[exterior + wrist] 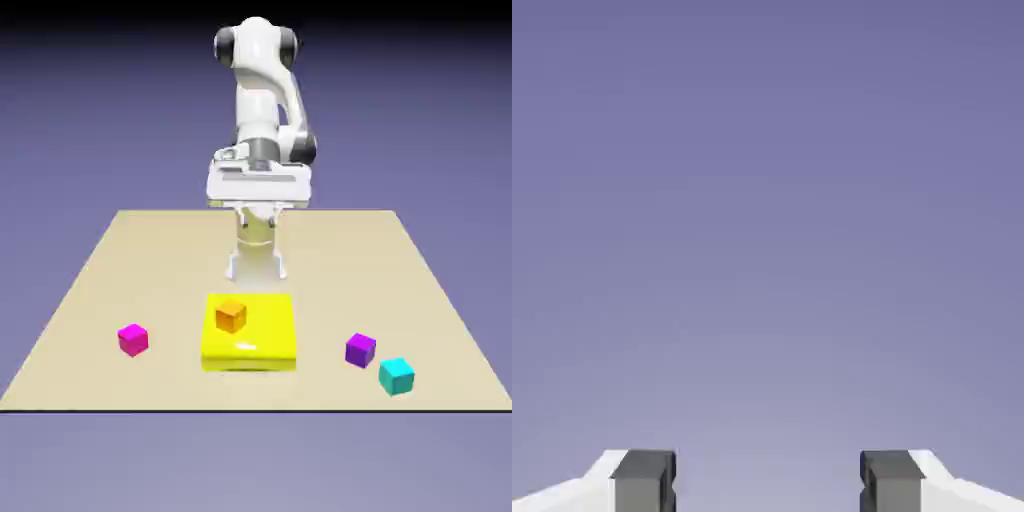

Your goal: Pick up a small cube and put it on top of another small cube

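Note:
The small cyan cube rests on the table near its front edge, at the exterior view's right. On a flat yellow block in the middle stands the small orange cube. My gripper hangs behind the yellow block, far from the cyan cube, open with nothing between its fingers. The hand view shows only the plain backdrop above the gripper, whose two grey fingertips stand wide apart; no cube appears there.
A purple cube sits just left of and behind the cyan cube, almost touching it. A magenta cube lies left of the yellow block. The tan table ends just in front of the cubes.

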Robot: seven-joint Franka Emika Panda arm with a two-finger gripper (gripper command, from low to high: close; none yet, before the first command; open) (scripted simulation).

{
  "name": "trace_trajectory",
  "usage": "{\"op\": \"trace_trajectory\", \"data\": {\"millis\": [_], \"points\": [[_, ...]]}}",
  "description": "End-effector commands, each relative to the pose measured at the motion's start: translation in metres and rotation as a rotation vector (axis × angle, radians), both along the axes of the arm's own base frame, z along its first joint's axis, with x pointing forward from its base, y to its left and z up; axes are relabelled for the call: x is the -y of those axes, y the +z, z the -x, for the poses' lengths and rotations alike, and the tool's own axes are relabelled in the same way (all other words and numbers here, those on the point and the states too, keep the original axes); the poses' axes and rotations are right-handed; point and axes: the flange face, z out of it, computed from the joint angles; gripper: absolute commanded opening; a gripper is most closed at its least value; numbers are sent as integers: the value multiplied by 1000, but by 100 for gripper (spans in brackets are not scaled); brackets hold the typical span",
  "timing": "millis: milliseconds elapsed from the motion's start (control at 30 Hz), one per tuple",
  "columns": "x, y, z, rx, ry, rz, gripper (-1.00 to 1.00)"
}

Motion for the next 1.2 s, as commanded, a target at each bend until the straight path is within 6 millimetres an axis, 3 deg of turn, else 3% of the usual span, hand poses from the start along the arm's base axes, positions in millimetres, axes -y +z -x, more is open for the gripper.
{"op": "trace_trajectory", "data": {"millis": [0, 233, 433, 633, 867, 933, 1067, 1100, 1133, 1167], "points": [[-10, -5, -8, -31, 52, 40, 0], [-87, -54, -56, -231, 435, 299, 0], [-159, -108, -80, -381, 783, 494, 0], [-231, -170, -86, -508, 1141, 661, 0], [-310, -249, -71, -627, 1565, 821, 0], [-317, -255, -69, -635, 1600, 832, 0], [-309, -323, -72, -636, 1600, 833, 0], [-309, -325, -71, -636, 1600, 833, 0], [-309, -325, -71, -636, 1600, 833, -100], [-309, -325, -71, -636, 1600, 833, -100]]}}
